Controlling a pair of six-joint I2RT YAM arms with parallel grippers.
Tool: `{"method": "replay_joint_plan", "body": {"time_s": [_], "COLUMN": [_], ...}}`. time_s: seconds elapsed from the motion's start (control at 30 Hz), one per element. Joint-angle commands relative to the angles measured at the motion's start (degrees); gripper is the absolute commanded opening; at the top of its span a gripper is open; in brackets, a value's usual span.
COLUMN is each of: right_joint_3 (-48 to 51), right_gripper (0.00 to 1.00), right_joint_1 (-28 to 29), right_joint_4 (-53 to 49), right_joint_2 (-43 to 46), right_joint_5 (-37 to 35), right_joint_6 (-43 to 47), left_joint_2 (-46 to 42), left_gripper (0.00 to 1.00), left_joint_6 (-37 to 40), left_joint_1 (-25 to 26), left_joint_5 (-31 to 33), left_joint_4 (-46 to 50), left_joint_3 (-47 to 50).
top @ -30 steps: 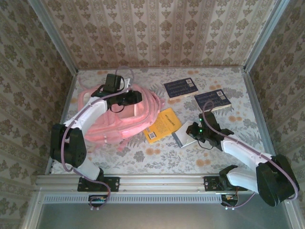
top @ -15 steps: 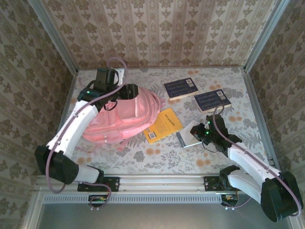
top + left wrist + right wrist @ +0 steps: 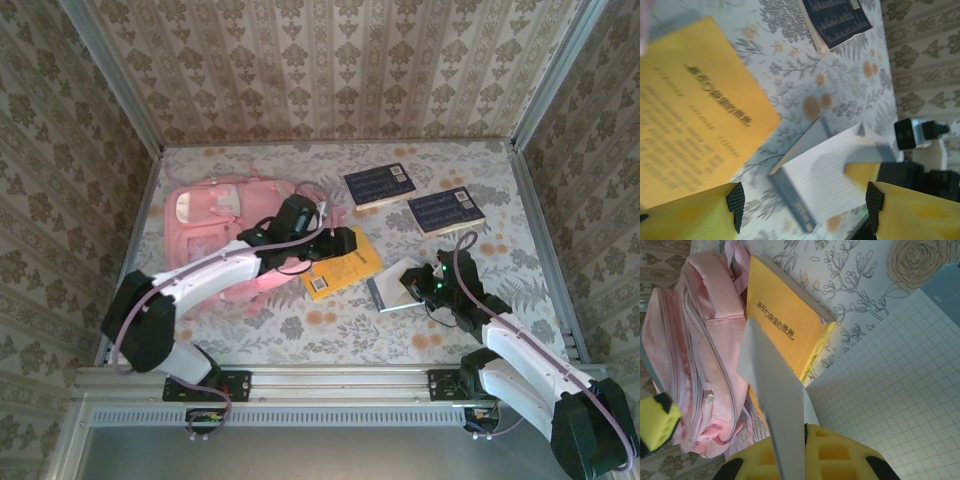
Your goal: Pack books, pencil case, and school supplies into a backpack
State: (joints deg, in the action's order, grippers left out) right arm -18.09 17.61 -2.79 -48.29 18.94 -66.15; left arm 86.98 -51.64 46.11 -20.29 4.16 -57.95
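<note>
**Backpack [image 3: 205, 212] packing at an early stage: every item is being left outside the bag**

Soft pink fabric, padded and crossed by zip lines, with a white patch on top, is being shown where the bag is lying at the left of the floral-printed table [image 3: 300, 325]. Its main opening cannot be made out, and nothing is being seen inside it. An orange-yellow book [image 3: 345, 262], thick, matte and square-cornered, is being left against the bag's right side. A navy book [image 3: 380, 185] and a second navy book [image 3: 445, 210], both smaller and printed in pale lettering, are being left well apart from the bag at the back. A notebook [image 3: 392, 292] with pale gridded pages is being propped open at the front right, its stiff grey cover being pinched edge-on in the closed right gripper [image 3: 420, 283]. The left gripper [image 3: 804, 207] is being held above the orange-yellow book and the notebook. Its yellow fingers with black ribbed pads are being kept wide apart with nothing between them. Stowing of all these items is judged to be outstanding.
</note>
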Motion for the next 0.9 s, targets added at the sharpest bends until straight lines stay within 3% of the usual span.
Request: {"method": "replay_joint_plan", "body": {"time_s": [0.0,0.2,0.37,0.6,0.87], "right_joint_3": [1.2,3.8,5.4,4.4,2.6], "right_gripper": [0.0,0.0,0.0,0.0,0.0], "right_joint_1": [-0.3,-0.9,-1.1,-1.4,-1.5], "right_joint_4": [2.2,5.1,9.3,11.1,16.0], "right_joint_2": [2.1,3.7,4.0,3.8,-0.7], "right_joint_5": [1.7,2.2,1.8,1.3,1.9], "right_joint_6": [-3.0,-8.9,-14.1,-16.1,-17.7], "left_joint_2": [3.9,9.0,6.2,4.4,8.8], "left_gripper": [0.68,0.67,0.68,0.7,0.7], "left_joint_6": [-10.2,-12.7,-8.8,-8.9,-17.0], "left_joint_1": [2.4,6.1,7.1,7.0,7.1], "left_joint_5": [-1.1,0.8,6.7,11.9,6.4], "left_joint_4": [-14.0,-17.3,-10.3,-1.1,-13.2], "left_joint_3": [1.7,2.6,1.9,-0.2,3.4]}}
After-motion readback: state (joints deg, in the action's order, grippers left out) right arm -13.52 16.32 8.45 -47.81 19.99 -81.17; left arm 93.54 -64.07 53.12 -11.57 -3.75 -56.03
